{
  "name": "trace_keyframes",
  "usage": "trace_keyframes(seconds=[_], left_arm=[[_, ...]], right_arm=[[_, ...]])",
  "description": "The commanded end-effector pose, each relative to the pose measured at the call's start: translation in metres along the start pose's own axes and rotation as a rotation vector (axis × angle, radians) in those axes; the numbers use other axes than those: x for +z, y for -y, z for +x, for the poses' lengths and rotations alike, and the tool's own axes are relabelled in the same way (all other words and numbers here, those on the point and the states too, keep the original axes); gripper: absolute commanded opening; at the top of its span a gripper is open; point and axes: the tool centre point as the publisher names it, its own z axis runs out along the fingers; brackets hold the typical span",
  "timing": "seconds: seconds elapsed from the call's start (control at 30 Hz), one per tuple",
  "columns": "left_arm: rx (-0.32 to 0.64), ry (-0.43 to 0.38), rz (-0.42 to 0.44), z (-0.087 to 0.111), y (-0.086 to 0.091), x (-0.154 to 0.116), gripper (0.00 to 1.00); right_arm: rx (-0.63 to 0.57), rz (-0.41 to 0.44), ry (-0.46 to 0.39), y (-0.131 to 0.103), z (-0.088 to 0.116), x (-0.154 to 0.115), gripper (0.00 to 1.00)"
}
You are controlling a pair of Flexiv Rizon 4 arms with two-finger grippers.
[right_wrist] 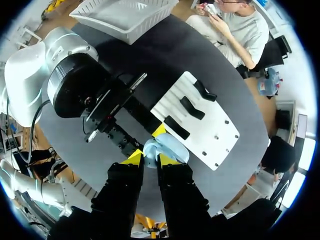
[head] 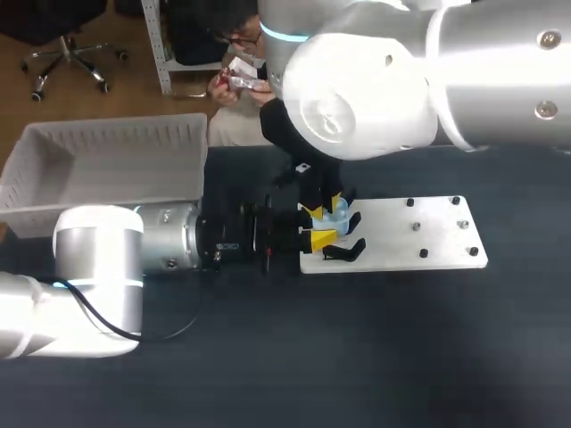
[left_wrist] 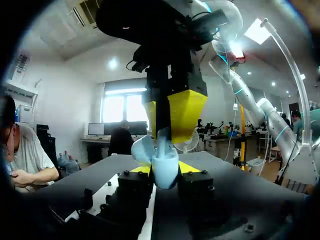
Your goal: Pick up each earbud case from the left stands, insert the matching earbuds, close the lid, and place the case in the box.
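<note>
Left wrist view: the left hand [left_wrist: 166, 171] is closed on the pale blue earbud case [left_wrist: 165, 172], with one yellow-tipped finger [left_wrist: 141, 170] pressed to each side of the case body. The case is upright with its lid [left_wrist: 141, 149] swung open to one side. The right hand [left_wrist: 175, 112] stands directly above the open case, pointing down at it. A small pale blue piece shows at its tips, and this hand is nearly closed, holding it. Right wrist view: the case sits just ahead of the right hand, above the near edge of the white stand plate [right_wrist: 210, 135], on which three black stands [right_wrist: 192, 107] sit in a row. Head view: both hands meet at the left end of the plate. The left arm [head: 98, 259] lies low across the dark counter [head: 357, 357]. The white slatted box [head: 116, 165] stands at the counter's far left corner, well apart from the case.
</note>
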Motion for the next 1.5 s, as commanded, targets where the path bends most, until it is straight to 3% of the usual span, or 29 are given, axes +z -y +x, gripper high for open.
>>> trace_keyframes(seconds=[0.03, 0.1, 0.17, 0.47, 0.6, 0.67, 0.7, 0.73, 0.93, 1.17, 1.5], left_arm=[[0.003, 0.004, -0.002, -0.001, 0.001, 0.001, 0.00], [0.003, 0.004, -0.002, -0.001, 0.001, 0.001, 0.00], [0.003, 0.004, -0.002, -0.001, 0.001, 0.001, 0.00], [0.003, 0.004, -0.002, -0.001, 0.001, 0.001, 0.00], [0.003, 0.004, -0.002, -0.001, 0.001, 0.001, 0.00], [0.003, 0.004, -0.002, -0.001, 0.001, 0.001, 0.00], [0.003, 0.004, -0.002, -0.001, 0.001, 0.001, 0.00], [0.003, 0.004, -0.002, -0.001, 0.001, 0.001, 0.00], [0.003, 0.004, -0.002, -0.001, 0.001, 0.001, 0.00], [0.003, 0.004, -0.002, -0.001, 0.001, 0.001, 0.00], [0.003, 0.004, -0.002, -0.001, 0.001, 0.001, 0.00]], right_arm=[[-0.001, 0.005, -0.005, 0.000, -0.003, 0.001, 0.14], [-0.001, 0.006, -0.006, -0.001, -0.003, 0.001, 0.32], [-0.003, 0.008, -0.009, -0.001, -0.002, 0.000, 0.43], [-0.001, 0.011, 0.011, -0.002, -0.001, -0.005, 0.44], [0.007, -0.012, 0.050, -0.003, 0.001, -0.017, 0.50], [0.036, -0.018, 0.073, 0.000, 0.002, -0.023, 0.76], [0.054, -0.021, 0.085, 0.004, 0.002, -0.025, 0.83], [0.088, -0.023, 0.095, 0.009, 0.001, -0.027, 1.00], [0.239, -0.051, 0.137, 0.045, -0.007, -0.026, 1.00], [0.333, -0.056, 0.103, 0.074, -0.017, -0.008, 1.00], [0.372, -0.074, 0.060, 0.083, -0.014, 0.012, 1.00]])
